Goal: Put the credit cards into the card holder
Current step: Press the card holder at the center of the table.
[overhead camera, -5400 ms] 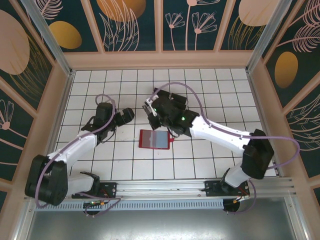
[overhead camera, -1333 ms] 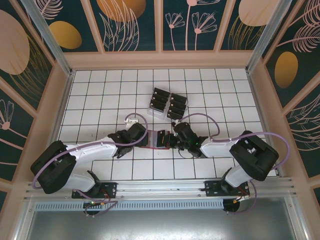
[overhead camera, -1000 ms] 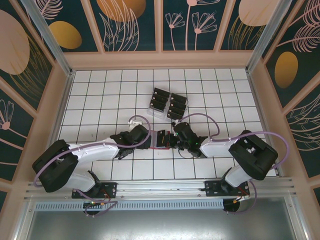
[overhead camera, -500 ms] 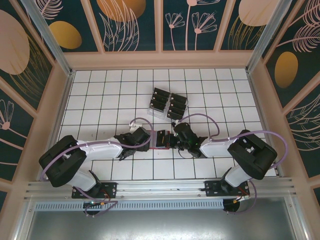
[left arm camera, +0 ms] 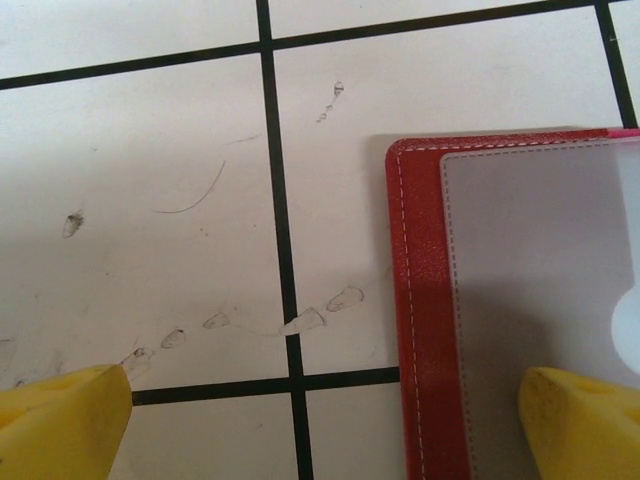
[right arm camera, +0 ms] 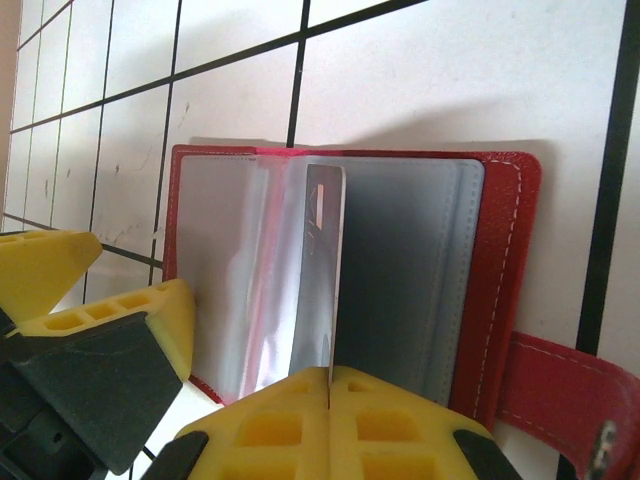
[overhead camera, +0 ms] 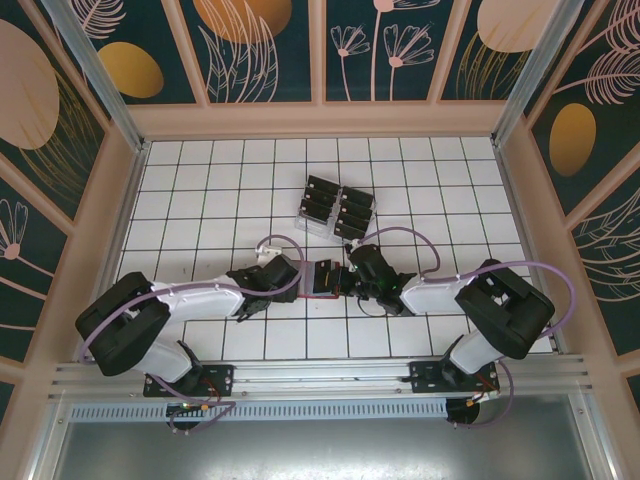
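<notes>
The red card holder (right arm camera: 505, 260) lies open on the white tiles, its greyish pockets facing up and its tab to the right. My right gripper (right arm camera: 330, 375) is shut on a thin credit card (right arm camera: 325, 260), held edge-on and upright over the holder's middle fold. My left gripper (left arm camera: 320, 425) is open at the holder's (left arm camera: 425, 300) left edge. One yellow fingertip (left arm camera: 585, 420) rests on the left pocket and the other is on the tile. In the top view the card holder (overhead camera: 322, 282) sits between the left gripper (overhead camera: 290, 280) and the right gripper (overhead camera: 346, 278).
A clear tiered rack (overhead camera: 303, 222) with several black credit cards (overhead camera: 322, 196) stands about two tiles behind the holder. Wooden walls enclose the tiled floor on three sides. The metal rail (overhead camera: 320, 378) with the arm bases runs along the near edge.
Since the earliest frame both grippers have come down from above the middle of the table to the holder. Over the last second the left arm's elbow shifted; the grippers stayed at the holder.
</notes>
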### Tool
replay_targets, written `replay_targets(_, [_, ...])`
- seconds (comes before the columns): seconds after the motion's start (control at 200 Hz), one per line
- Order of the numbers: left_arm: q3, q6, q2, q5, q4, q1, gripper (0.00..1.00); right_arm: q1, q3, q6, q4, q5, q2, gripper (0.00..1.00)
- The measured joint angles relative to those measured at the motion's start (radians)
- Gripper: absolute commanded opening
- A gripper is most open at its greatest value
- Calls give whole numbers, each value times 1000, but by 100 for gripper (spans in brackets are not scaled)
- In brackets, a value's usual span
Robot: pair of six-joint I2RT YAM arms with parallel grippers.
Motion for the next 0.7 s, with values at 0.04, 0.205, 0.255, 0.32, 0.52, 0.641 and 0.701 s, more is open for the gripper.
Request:
replay_targets(0.04, [0,0,-5,-4,-7,0,99,0,0,0,0,0,0,0])
replay_targets(0.205, [0,0,-27,-11,-22,0,99,-3,0,0,0,-10,-6,0])
replay_targets(0.255, [2,0,-37,-11,-26,0,99,-4,0,1,0,-16,-13,0])
replay_targets(0.32, [5,0,-47,-12,-29,0,99,-4,1,1,-1,-22,-22,0])
replay_targets(0.52, [9,0,-48,-14,-29,0,99,-3,11,1,-10,-26,-40,0])
replay_targets(0.641, [2,0,-48,-14,-28,0,99,-3,16,1,-9,-26,-40,0])
replay_targets(0.701, [-5,0,-48,-14,-28,0,99,-3,16,3,-8,-26,-40,0])
